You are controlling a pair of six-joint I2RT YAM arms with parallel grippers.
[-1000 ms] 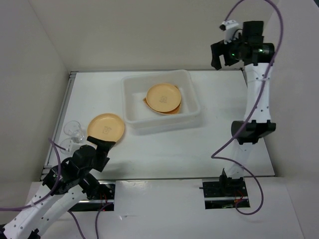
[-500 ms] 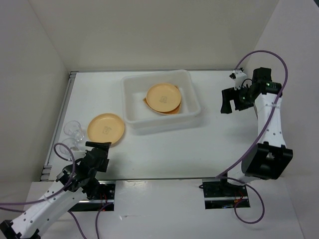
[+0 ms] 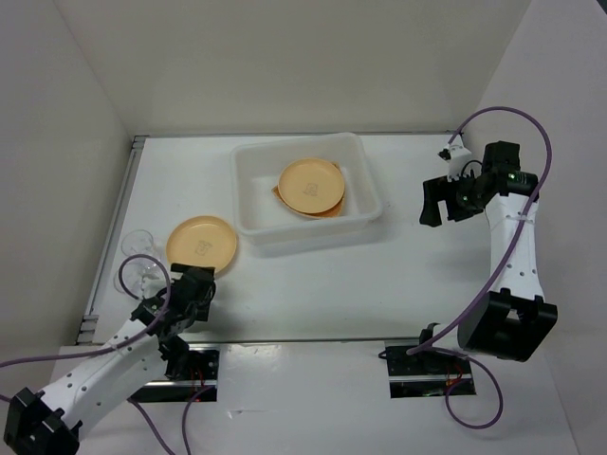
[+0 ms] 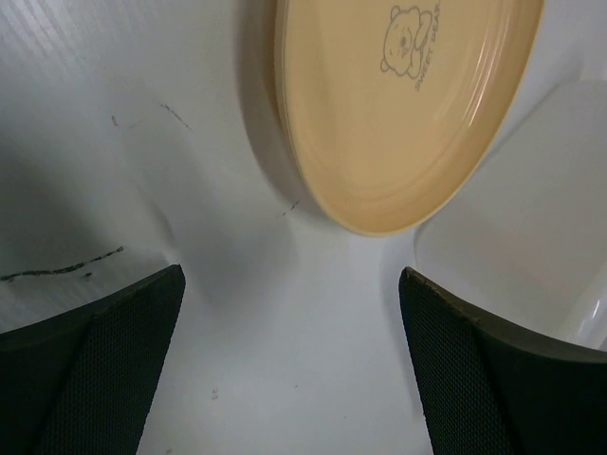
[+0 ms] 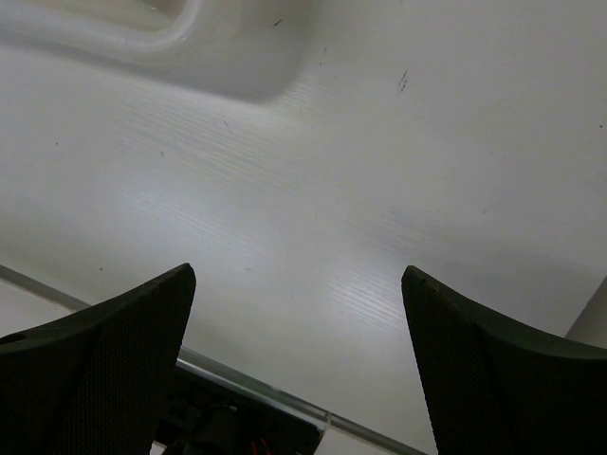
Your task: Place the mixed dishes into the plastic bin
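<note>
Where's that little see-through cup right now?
In the overhead view, the clear cup sits near the table's left edge, just left of the loose yellow plate and outside the white bin.

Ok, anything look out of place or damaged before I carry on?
Nothing stands out. One plate rests on the orange dish inside the bin; the other plate lies flat on the table near the clear cup. No spill or damage shows.

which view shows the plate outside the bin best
Top external: most of the plate shows, left of the bin. Left wrist shows it close, bear print clear, but cropped. Right wrist shows none of it.
</note>
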